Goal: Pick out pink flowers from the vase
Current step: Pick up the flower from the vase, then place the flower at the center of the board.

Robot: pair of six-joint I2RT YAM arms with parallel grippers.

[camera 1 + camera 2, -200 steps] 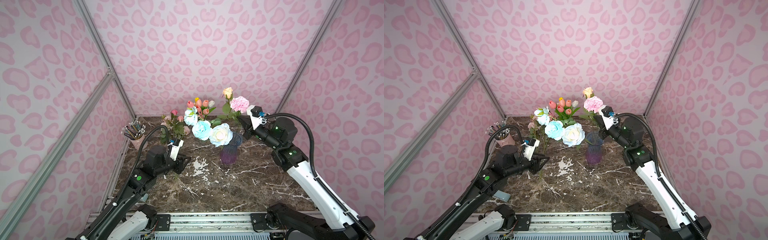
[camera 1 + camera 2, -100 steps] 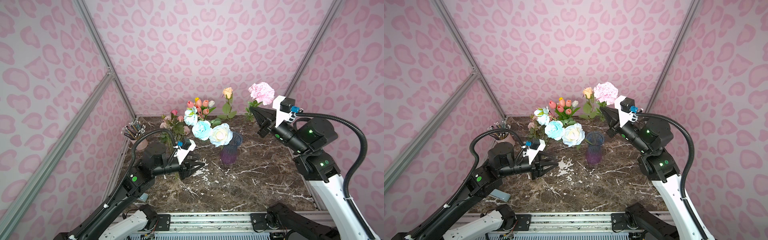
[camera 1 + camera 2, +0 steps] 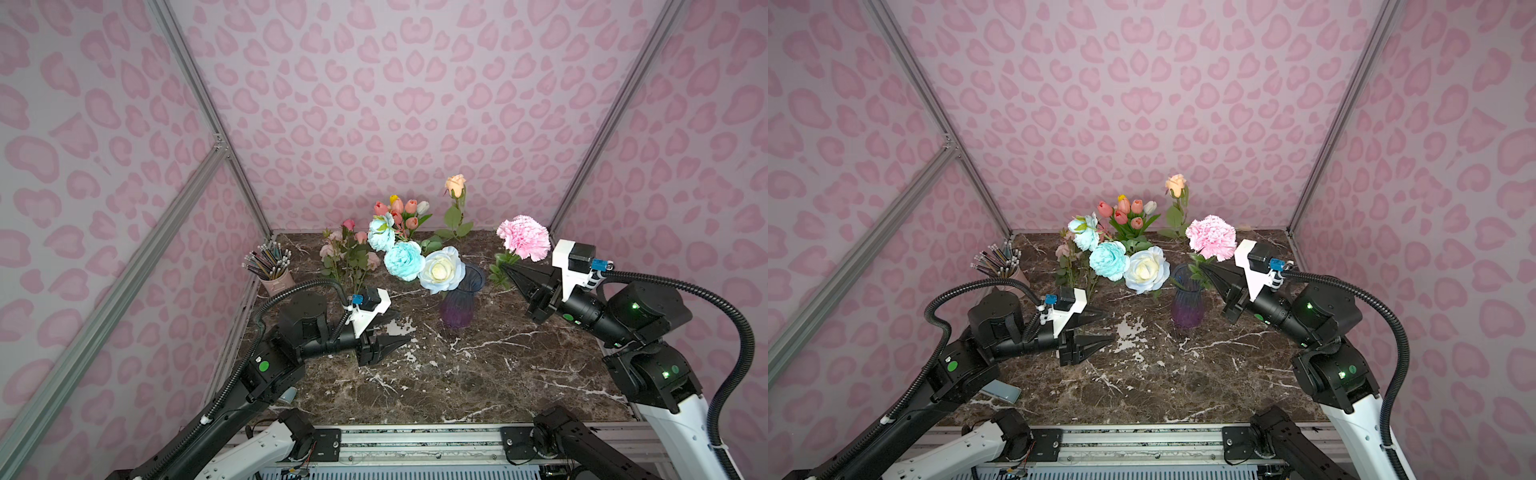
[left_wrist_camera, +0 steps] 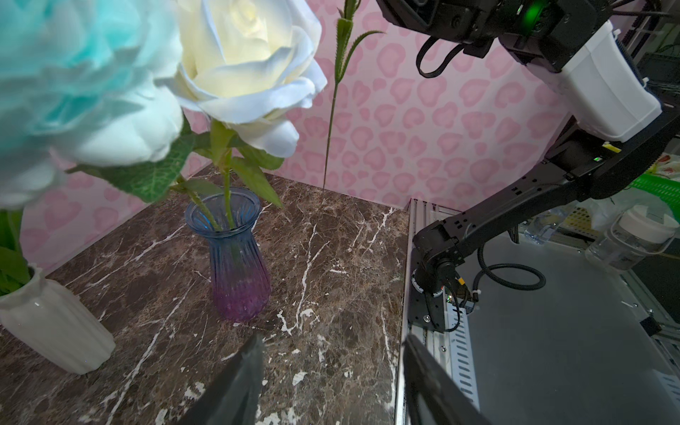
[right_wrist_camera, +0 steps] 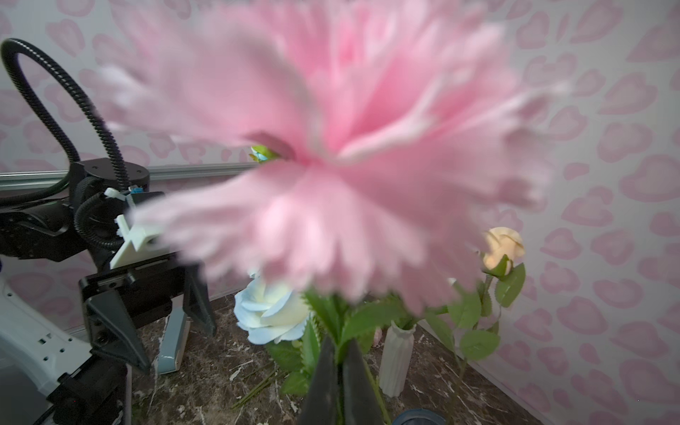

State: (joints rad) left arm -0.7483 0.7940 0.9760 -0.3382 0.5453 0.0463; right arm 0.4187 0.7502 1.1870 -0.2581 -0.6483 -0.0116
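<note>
Right arm (image 3: 648, 316): swung down toward its own side since half a second ago, so the pink flower (image 3: 523, 239) it hoisted out of the glass vase (image 3: 459, 307) a second back now rides lower. The forearm climbs from the table edge and the wrist points in at the bouquet.
Left arm (image 3: 291, 332): pulled back off the rosebuds (image 3: 349, 241) and sits well above the marble table (image 3: 478, 374), elbow bent, wrist level, nose toward the vase (waiting its turn, I'd say).
Leftover bunch: blue peony (image 3: 404, 259) and white rose (image 3: 441, 270) lean out of the vase. They aren't pink, so they stay.
Glass vase: upright mid-table, two stems in it in the left wrist view.
Pink flower: out of the vase and in the air, beside and above the rim on the right arm's side. It's gripped high on the stem (image 4: 331, 110), among the leaves, which spares the ruffled head, and it fills the right wrist view.
Rosebuds: small pink ones, just behind the left gripper (image 3: 401, 328). What they stand in is hidden.
Right gripper (image 3: 507, 269): fingers pinched together on that green stem.
Left gripper: fingers spread wide, wider than a second ago, with nothing between them.
Stem: thin and straight, its free end hanging clear of the vase mouth. By my reckoning the next job is bringing it across to the open left gripper.
</note>
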